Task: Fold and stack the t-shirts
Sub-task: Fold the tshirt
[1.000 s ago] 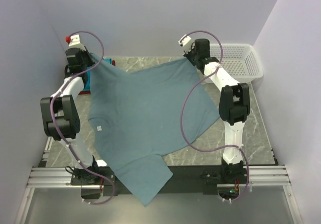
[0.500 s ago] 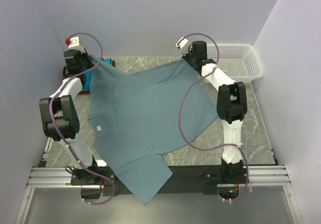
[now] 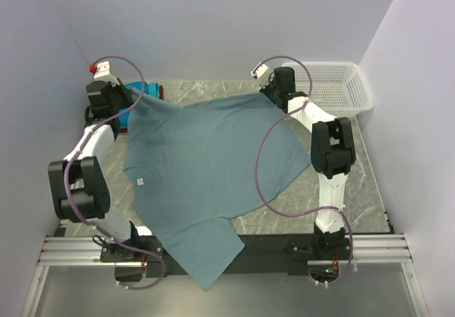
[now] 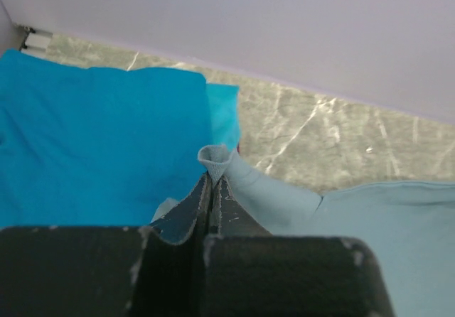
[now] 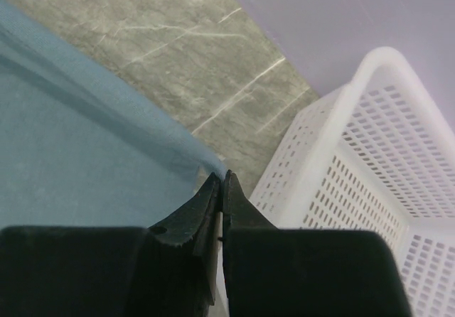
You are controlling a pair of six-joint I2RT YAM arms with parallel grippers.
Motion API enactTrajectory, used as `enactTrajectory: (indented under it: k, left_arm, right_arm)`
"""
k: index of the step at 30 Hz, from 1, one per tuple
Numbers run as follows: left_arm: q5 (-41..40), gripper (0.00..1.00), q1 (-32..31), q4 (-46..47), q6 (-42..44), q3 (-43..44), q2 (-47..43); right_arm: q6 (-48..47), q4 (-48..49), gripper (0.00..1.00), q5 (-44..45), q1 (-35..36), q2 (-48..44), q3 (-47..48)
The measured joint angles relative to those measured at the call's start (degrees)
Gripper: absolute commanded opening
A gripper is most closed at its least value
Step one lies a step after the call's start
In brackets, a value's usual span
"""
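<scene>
Grey-blue t-shirt [image 3: 206, 168] held by its two far corners, body spread over the desk [image 3: 370, 189].

Left fingers [image 4: 212, 189] are closed, pinching a puckered bit of the shirt's edge at far left, above the folded bright blue tee [image 4: 92, 146]; the edge of a teal tee [image 4: 225, 114] shows beside it. Right fingers [image 5: 222, 183] are closed on the other far corner, just beside the white mesh basket [image 5: 355, 153]. Cloth spans between the two grips. One part reaches past the desk's near edge. The small white tag [image 3: 141, 181] faces up toward the left side.
</scene>
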Motion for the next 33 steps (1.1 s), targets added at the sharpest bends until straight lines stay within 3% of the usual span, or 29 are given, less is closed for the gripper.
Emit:
enactTrajectory:
  k: [10, 33]
  left_arm:
    - [0.83, 0.00, 0.00, -0.63, -1.14, -6.86, -12.52]
    - [2.27, 0.00, 0.00, -6.86, -2.36, -16.94, -26.62]
  right_arm:
    - [1.03, 2.73, 0.00, -0.24, -0.90, -3.85, -4.13]
    - [1.16, 4.00, 0.00, -1.36, -1.64, -8.15, -11.23]
